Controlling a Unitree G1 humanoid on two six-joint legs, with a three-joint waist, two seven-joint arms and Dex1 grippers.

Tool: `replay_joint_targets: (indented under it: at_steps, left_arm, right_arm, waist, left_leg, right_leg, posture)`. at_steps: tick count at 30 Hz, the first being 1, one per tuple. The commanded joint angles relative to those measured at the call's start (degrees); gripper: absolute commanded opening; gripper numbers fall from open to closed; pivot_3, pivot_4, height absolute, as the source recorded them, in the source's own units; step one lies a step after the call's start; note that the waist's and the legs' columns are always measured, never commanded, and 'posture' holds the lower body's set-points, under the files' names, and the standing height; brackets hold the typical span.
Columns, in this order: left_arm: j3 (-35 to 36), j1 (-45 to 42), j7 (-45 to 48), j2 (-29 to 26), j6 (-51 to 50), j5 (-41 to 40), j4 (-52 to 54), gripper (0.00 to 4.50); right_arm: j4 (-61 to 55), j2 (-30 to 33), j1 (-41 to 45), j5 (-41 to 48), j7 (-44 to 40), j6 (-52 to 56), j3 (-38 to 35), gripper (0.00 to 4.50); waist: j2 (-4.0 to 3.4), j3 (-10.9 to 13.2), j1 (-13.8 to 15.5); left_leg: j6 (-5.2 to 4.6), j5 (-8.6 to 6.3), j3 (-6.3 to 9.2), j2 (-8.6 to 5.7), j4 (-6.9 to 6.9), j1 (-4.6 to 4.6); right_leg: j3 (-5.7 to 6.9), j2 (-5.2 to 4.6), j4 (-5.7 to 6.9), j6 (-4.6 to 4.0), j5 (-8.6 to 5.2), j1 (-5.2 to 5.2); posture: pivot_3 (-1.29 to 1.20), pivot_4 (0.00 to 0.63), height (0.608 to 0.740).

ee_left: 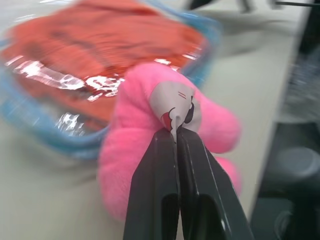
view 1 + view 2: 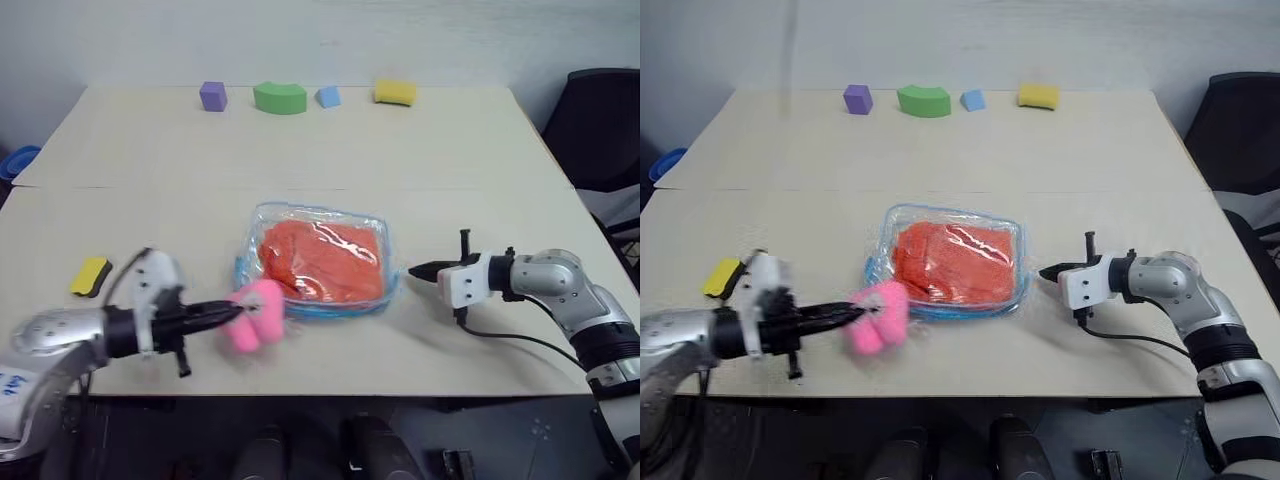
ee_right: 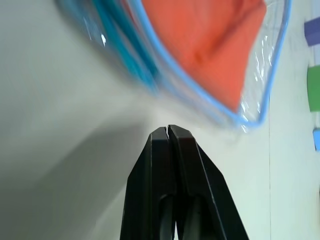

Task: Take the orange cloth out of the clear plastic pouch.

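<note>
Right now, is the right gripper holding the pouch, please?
No. The right gripper is shut on nothing, its tips apart from the pouch, with bare table between them.

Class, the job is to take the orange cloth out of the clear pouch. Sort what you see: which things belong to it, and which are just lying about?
Belongs to the job:
crumpled orange cloth
clear plastic pouch with blue trim, cloth inside

Just lying about:
pink plush toy, pinched by its pale face patch in the left gripper
purple foam cube
green foam arch
small blue foam block
yellow foam block
yellow sponge
</note>
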State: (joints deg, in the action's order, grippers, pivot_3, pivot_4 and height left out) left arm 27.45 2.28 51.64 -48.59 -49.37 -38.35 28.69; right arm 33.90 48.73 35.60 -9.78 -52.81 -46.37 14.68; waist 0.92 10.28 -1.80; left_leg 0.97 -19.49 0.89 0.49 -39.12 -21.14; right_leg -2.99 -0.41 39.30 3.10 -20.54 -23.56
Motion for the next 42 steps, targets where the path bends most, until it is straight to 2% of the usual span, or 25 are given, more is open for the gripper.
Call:
replay_joint_targets:
  at_steps: [1, 4, 6, 9, 12, 17, 22, 28, 31, 34, 38, 42]
  left_arm:
    - [7.83, 1.85, 1.81, -2.58, -0.06, -1.27, -5.59, 0.00]
    - [8.05, 2.57, 2.88, -3.87, 2.97, 0.92, -10.23, 0.00]
    - [5.80, 2.55, 2.91, -3.45, 3.81, 0.87, -9.63, 0.00]
    - [2.21, 2.42, 1.52, -1.53, 3.59, -0.82, -5.10, 0.00]
    - [0.21, 1.68, 0.27, -0.12, 2.98, -2.15, -2.34, 0.00]
    - [-2.29, -0.44, -1.47, 0.50, 2.09, -3.94, -0.30, 0.00]
    - [-4.09, -3.21, -1.82, -0.29, 1.09, -4.99, -0.59, 0.00]
    - [-5.26, -4.87, -1.06, -1.72, 1.14, -4.77, -2.25, 0.00]
    - [-5.62, -5.70, -1.03, -2.19, 0.95, -4.96, -2.51, 0.00]
    - [-5.67, -6.25, -0.99, -2.47, 0.80, -5.02, -2.68, 0.00]
    - [-5.20, -6.33, -0.95, -2.79, 0.97, -4.91, -2.92, 0.00]
    - [-4.88, -5.26, -0.65, -2.87, 1.63, -4.40, -2.80, 0.00]
  right_arm:
    - [0.17, 1.22, 1.22, 1.35, 0.50, -1.44, -2.25, 0.04]
    - [0.38, 0.99, 1.68, 1.55, 0.32, -1.32, -2.46, 0.04]
    - [-0.77, 0.55, 1.30, 2.66, -0.22, -0.30, -2.63, 0.04]
    - [-11.51, 0.76, -3.24, 11.63, -5.47, 8.20, -3.04, 0.04]
    - [-28.13, 1.53, -10.16, 17.31, -7.60, 19.96, -2.67, 0.61]
    - [-44.46, 0.65, -17.64, 15.81, -6.59, 29.09, -1.73, 2.28]
    - [-50.61, -3.85, -18.99, 12.05, -4.42, 33.96, 1.21, 2.28]
    - [-47.96, -11.09, -15.70, 2.64, -0.13, 30.90, 5.83, 2.28]
    - [-45.57, -12.56, -14.57, -0.99, 0.37, 29.09, 7.88, 2.28]
    - [-44.50, -13.21, -14.43, -1.83, 0.41, 28.84, 8.70, 2.28]
    - [-47.47, -11.78, -16.17, 1.28, -0.80, 30.79, 6.40, 2.28]
    - [-52.86, -6.49, -20.20, 6.42, -4.90, 31.60, 3.72, 2.28]
  waist:
    - [-0.01, 0.00, -0.12]
    - [-0.03, 0.02, -0.28]
    - [-0.04, 0.02, -0.28]
    - [-0.04, 0.02, 0.04]
    - [-0.04, 0.02, 0.24]
    - [-0.04, 0.02, 0.23]
    - [-0.04, 0.02, -0.03]
    - [-0.04, 0.02, 0.04]
    - [-0.04, 0.02, 0.08]
    - [-0.04, 0.02, 0.16]
    - [-0.03, 0.02, 0.16]
    - [-0.03, 0.02, 0.24]
  left_leg:
    - [-0.01, -0.01, 0.00, 0.00, 0.02, 0.00]
    - [-0.02, -0.02, 0.00, 0.01, 0.06, 0.03]
    - [0.00, -0.03, 0.01, 0.01, 0.06, 0.02]
    - [0.01, -0.04, 0.02, 0.00, 0.06, -0.01]
    - [0.04, -0.05, 0.12, 0.06, 0.06, -0.08]
    - [0.02, -0.07, 0.13, 0.05, 0.05, -0.08]
    - [0.03, -0.07, 0.14, 0.06, 0.07, -0.01]
    - [0.05, -0.06, 0.14, 0.04, 0.07, -0.02]
    - [0.10, -0.03, 0.14, 0.04, 0.08, -0.03]
    - [0.10, -0.03, 0.14, 0.02, 0.08, -0.04]
    - [0.11, -0.03, 0.14, 0.02, 0.08, -0.04]
    - [0.07, -0.05, 0.14, 0.02, 0.10, -0.06]
  right_leg:
    - [0.00, 0.00, -0.01, 0.00, 0.00, 0.00]
    - [0.02, 0.00, -0.01, -0.02, -0.01, 0.00]
    - [0.03, 0.00, -0.02, -0.03, -0.02, 0.00]
    - [0.04, -0.04, -0.04, -0.02, -0.01, 0.02]
    - [0.15, -0.03, -0.14, -0.02, -0.01, 0.05]
    - [0.17, -0.04, -0.14, -0.02, -0.01, 0.07]
    - [0.16, 0.00, -0.11, -0.02, -0.01, 0.07]
    - [0.17, -0.02, -0.13, -0.02, -0.01, 0.06]
    - [0.17, -0.02, -0.12, -0.03, -0.01, 0.03]
    - [0.17, -0.04, -0.16, -0.02, -0.01, 0.04]
    - [0.17, -0.03, -0.15, -0.02, -0.01, 0.05]
    - [0.17, -0.04, -0.21, -0.02, -0.01, 0.06]
  posture:
    - [0.00, 0.150, 0.740]
    - [0.00, 0.150, 0.740]
    - [0.00, 0.150, 0.740]
    - [0.00, 0.150, 0.740]
    - [0.00, 0.150, 0.740]
    - [0.00, 0.150, 0.740]
    - [0.00, 0.150, 0.740]
    - [0.00, 0.150, 0.740]
    - [0.00, 0.150, 0.740]
    - [0.00, 0.150, 0.740]
    - [0.00, 0.150, 0.740]
    - [0.00, 0.150, 0.740]
